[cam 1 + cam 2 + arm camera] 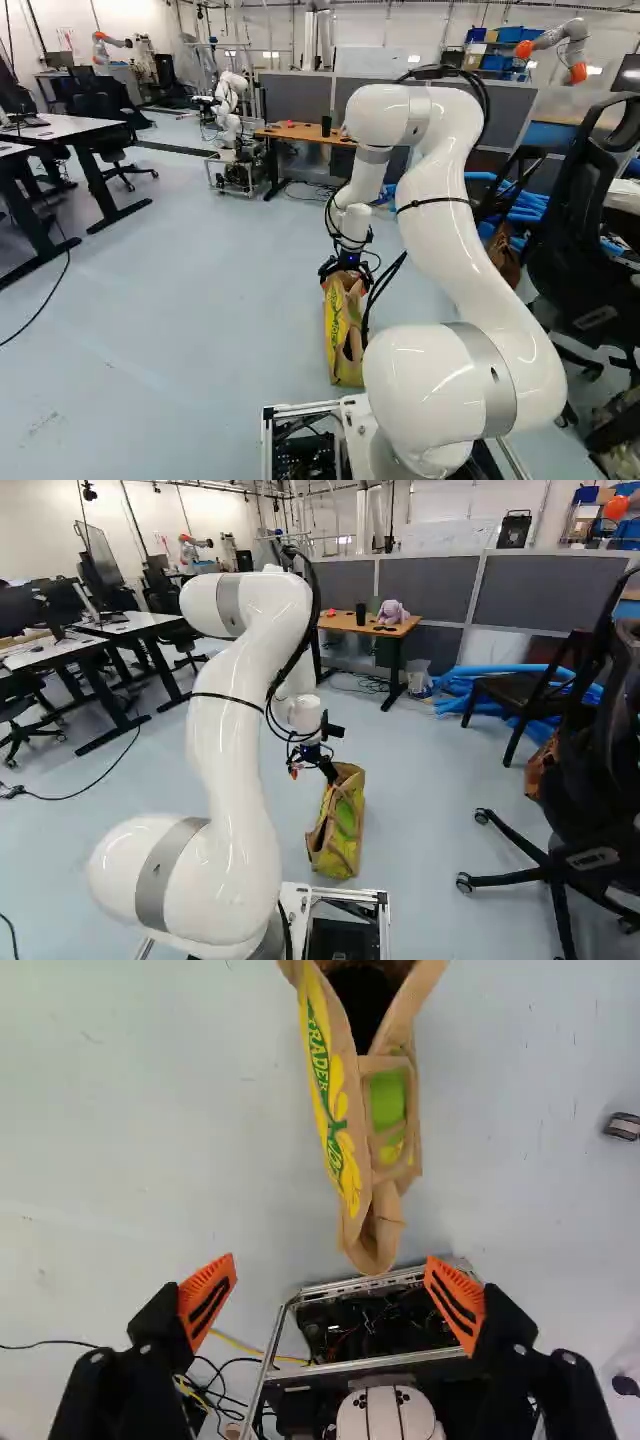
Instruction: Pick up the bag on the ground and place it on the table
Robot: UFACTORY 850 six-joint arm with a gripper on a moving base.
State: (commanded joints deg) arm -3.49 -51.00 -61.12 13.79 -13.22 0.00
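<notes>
My gripper [346, 280] had its two fingers wide apart, the orange pads [207, 1300] facing each other. The tan and yellow shopping bag [345, 815] stood on the floor [430, 810], ahead of my fingers, one tan end near their gap. Well beyond it, the wooden table [350, 623] stood before grey partitions [425, 588].

Bright, diffuse light leaves soft highlights on the white arm [445, 235].

The rounded white arm [232, 750] wears grey bands [158, 868] and looping black cables [314, 602].
</notes>
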